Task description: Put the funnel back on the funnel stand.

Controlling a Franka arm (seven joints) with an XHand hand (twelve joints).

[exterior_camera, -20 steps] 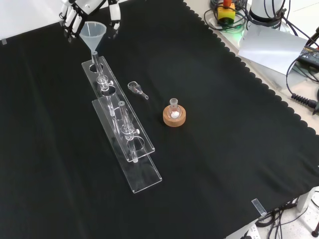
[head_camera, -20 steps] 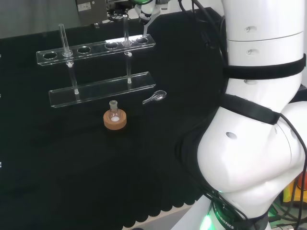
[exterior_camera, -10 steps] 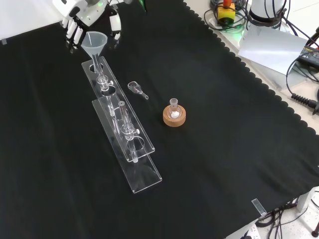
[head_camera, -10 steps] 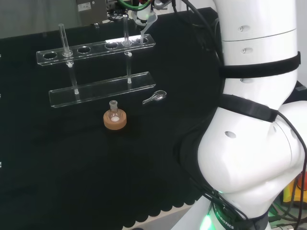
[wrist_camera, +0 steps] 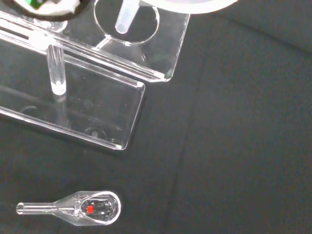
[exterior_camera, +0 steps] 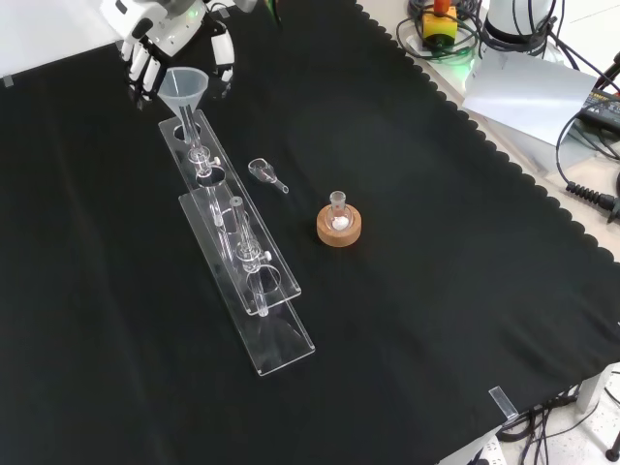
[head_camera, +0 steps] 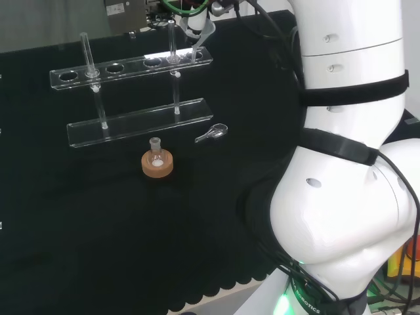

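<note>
A clear funnel (exterior_camera: 182, 85) hangs over the far end of the clear acrylic funnel stand (exterior_camera: 240, 247). The hand (exterior_camera: 160, 27) is at the front view's top left, with fingers and thumb curled around the funnel's cone. The wrist view has the funnel's stem (wrist_camera: 124, 18) pointing into the end hole of the stand's top plate (wrist_camera: 161, 53). From the head view, the funnel (head_camera: 202, 34) sits above the right end of the stand (head_camera: 131, 67), under the hand (head_camera: 197, 12). I cannot tell whether the cone rests on the plate.
A small flask on a cork ring (exterior_camera: 339, 226) stands right of the stand in the front view. A small glass scoop (exterior_camera: 264, 171) lies between them, holding a red speck (wrist_camera: 89, 209). A glass tube (head_camera: 86, 52) stands in the stand. The arm's white links (head_camera: 348, 170) rise at the head view's right.
The hand has come down with the funnel in the front view. The stem, which hung above the stand's end, now reaches into the end hole.
</note>
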